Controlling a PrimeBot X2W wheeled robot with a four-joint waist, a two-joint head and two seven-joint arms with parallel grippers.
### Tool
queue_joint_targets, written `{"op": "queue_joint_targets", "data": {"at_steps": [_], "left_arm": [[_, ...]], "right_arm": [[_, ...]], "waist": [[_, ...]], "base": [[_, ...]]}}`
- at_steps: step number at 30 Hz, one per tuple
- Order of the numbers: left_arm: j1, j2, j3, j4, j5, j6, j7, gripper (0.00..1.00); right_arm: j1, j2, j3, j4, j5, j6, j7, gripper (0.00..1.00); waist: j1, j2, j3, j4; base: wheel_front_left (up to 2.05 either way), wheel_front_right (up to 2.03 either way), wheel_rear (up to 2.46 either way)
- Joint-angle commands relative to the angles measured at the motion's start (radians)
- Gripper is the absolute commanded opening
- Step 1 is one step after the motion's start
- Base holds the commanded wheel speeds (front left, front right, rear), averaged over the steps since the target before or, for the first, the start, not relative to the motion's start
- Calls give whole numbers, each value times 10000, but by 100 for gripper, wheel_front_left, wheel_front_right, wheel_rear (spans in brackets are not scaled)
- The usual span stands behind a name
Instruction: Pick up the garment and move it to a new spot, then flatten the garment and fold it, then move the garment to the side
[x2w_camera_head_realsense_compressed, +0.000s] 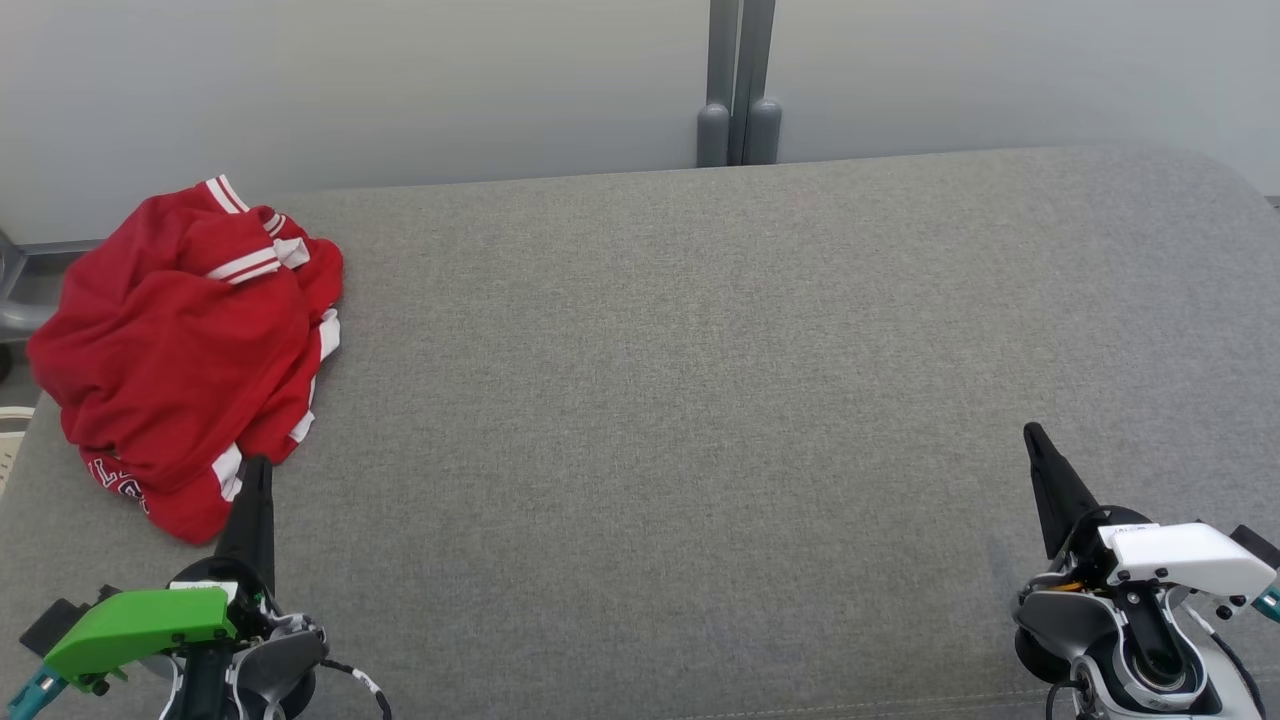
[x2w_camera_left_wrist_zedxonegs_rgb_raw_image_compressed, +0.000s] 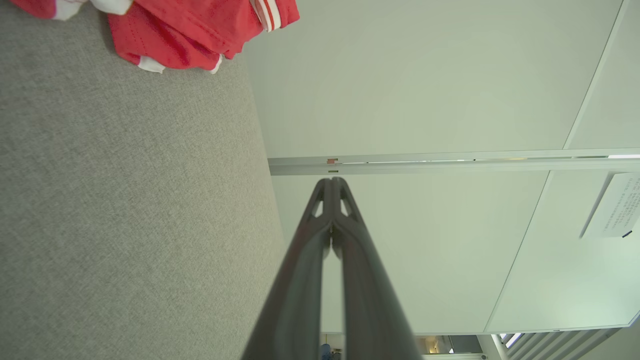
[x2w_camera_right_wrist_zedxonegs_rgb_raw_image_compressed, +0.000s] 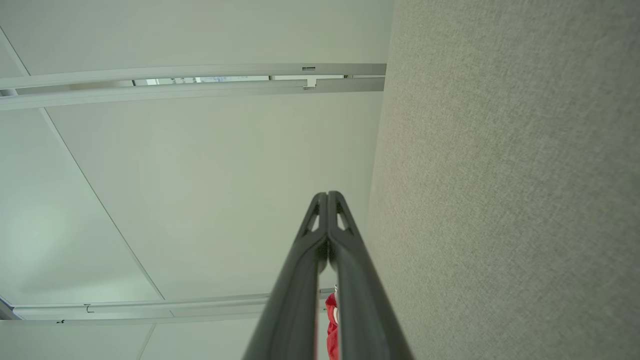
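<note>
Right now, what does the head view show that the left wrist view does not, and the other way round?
The head view gives the whole crumpled red garment, the right gripper, shut, and a grey post at the back. The left wrist view gives a white sign on the wall panel. Both share the grey cushion, part of the garment and the shut left gripper.
</note>
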Motion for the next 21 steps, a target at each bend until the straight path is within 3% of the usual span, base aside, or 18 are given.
{"op": "queue_joint_targets", "data": {"at_steps": [1, 18, 19, 20, 21], "left_arm": [[-136, 5, 55, 8, 124, -52, 28, 0], [-136, 3, 58, 8, 110, -52, 32, 0], [1, -2, -2, 7, 25, 2, -2, 100], [43, -13, -21, 59, 22, 6, -6, 0], [123, -34, -37, 129, 16, 9, -11, 0]], "right_arm": [[-113, -19, -27, -6, -39, 8, 31, 0], [-114, -17, -29, -6, -42, 8, 35, 0], [1, 4, 1, 9, -4, 0, -2, 100], [48, 17, 10, 66, -3, 0, -7, 0], [117, 52, 21, 159, -4, -2, -11, 0]], "waist": [[0, 0, 0, 0], [0, 0, 0, 0], [0, 0, 0, 0], [0, 0, 0, 0], [0, 0, -1, -1]], "base": [[0, 0, 0], [0, 0, 0], [0, 0, 0], [0, 0, 0], [0, 0, 0]]}}
